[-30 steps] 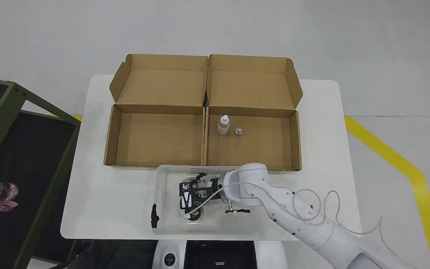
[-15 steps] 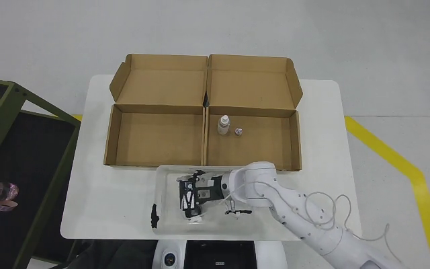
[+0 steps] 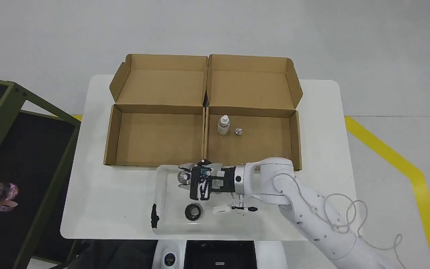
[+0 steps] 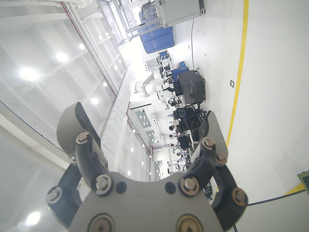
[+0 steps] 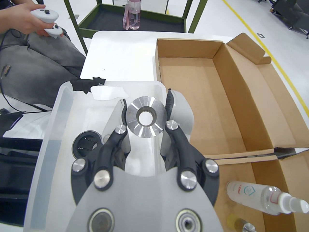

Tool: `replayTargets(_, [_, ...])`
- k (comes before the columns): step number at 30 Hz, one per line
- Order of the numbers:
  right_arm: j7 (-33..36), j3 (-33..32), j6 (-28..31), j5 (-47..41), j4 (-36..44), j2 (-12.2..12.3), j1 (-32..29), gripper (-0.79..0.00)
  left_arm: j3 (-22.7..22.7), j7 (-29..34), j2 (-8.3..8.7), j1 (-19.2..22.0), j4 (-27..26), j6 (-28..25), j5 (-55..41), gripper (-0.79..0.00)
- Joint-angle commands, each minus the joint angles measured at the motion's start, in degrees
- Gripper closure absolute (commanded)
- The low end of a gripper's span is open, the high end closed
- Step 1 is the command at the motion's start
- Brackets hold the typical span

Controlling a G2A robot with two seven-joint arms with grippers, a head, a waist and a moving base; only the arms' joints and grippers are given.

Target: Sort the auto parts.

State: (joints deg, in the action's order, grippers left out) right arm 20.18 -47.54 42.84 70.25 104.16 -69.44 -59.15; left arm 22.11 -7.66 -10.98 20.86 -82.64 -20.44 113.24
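The right gripper (image 5: 146,105) is closed on a silver metal ring (image 5: 154,107) and holds it above the clear bin (image 5: 48,131), near the bin's edge beside a cardboard box (image 5: 193,90), a black bearing (image 5: 84,143) lies in the bin, and the left gripper (image 4: 143,115) is wide open and holds nothing.

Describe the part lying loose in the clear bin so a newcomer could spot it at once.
Find the clear bin at the table's near edge, in front of the cardboard boxes. On its floor near the right hand lies a ring-shaped part. Unlike the silver disc gripped in that hand, it is dark and loose.
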Motion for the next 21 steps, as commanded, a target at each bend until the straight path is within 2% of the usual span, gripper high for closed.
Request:
replayTargets(1, [-0.5, -0.7, -0.1, -0.5, 0.0, 0.1, -0.1, 0.0, 0.0, 0.0, 0.0, 0.0, 0.0, 0.0, 0.0, -0.785])
replayTargets(10, [-3.2, -3.2, -1.8, -3.8, -0.3, 0.2, -0.1, 0.0, 0.0, 0.0, 0.0, 0.0, 0.0, 0.0, 0.0, -0.785])
replayTargets(21, [-4.6, -3.1, -4.5, -7.2, -2.9, -0.6, 1.9, 0.0, 0.0, 0.0, 0.0, 0.0, 0.0, 0.0, 0.0, -0.785])
